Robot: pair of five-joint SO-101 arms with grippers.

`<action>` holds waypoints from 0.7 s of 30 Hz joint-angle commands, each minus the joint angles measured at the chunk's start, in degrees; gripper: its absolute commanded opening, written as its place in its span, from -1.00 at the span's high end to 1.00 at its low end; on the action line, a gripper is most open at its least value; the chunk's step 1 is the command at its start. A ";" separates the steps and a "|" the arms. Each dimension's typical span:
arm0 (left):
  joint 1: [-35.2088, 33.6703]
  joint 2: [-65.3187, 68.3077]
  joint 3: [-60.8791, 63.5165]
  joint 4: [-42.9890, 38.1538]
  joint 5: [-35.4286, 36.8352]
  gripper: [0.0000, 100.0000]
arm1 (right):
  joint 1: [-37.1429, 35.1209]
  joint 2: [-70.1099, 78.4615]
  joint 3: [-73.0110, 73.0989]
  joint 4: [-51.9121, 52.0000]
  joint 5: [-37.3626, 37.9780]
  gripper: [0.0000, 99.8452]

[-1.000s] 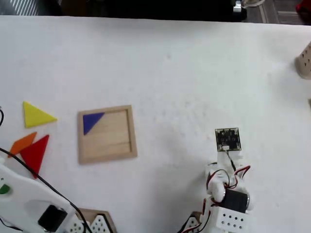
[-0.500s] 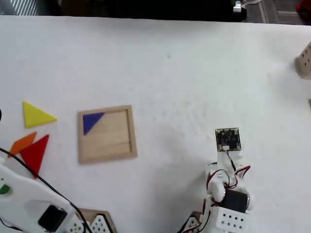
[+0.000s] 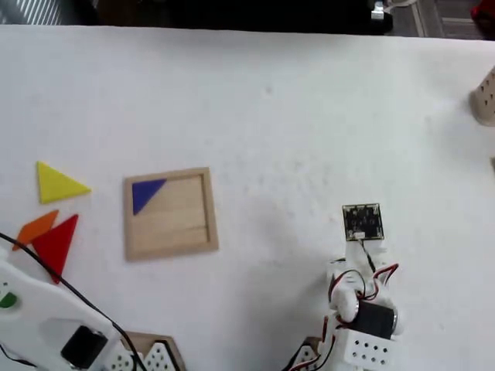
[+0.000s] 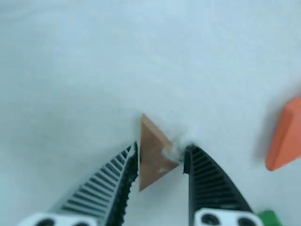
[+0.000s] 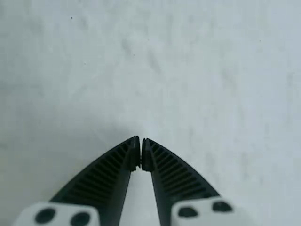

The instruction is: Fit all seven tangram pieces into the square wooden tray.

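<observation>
Located tray [image 3: 172, 246] left of centre on table [image 3: 309, 116]. Found blue triangle [image 3: 145, 193] flat inside, in far-left corner. Noted yellow triangle [image 3: 58, 184] left of tray, apart from it; orange piece [image 3: 36, 228] and red triangle [image 3: 58, 243] nearer, touching each other. Saw left arm [image 3: 46, 309] at near-left edge, right arm [image 3: 360, 309] at near edge, well right of tray. Recorded left gripper [image 4: 161, 153] open around brown triangle [image 4: 153, 162], one finger on each side, piece resting on table, orange piece close by. Recorded right gripper [image 5: 141, 151] over bare table, fingers closed together, holding nothing.
</observation>
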 commanded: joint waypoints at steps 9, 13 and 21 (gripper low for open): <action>2.24 -0.40 -1.05 -1.76 10.20 0.66 | -0.04 -0.66 0.35 0.31 0.53 0.97; 2.24 -0.48 1.05 -1.85 10.81 0.65 | -0.04 -0.66 0.35 0.31 0.53 0.97; 1.71 -1.10 0.70 -2.29 5.63 0.43 | -0.04 -0.66 0.35 0.31 0.53 0.97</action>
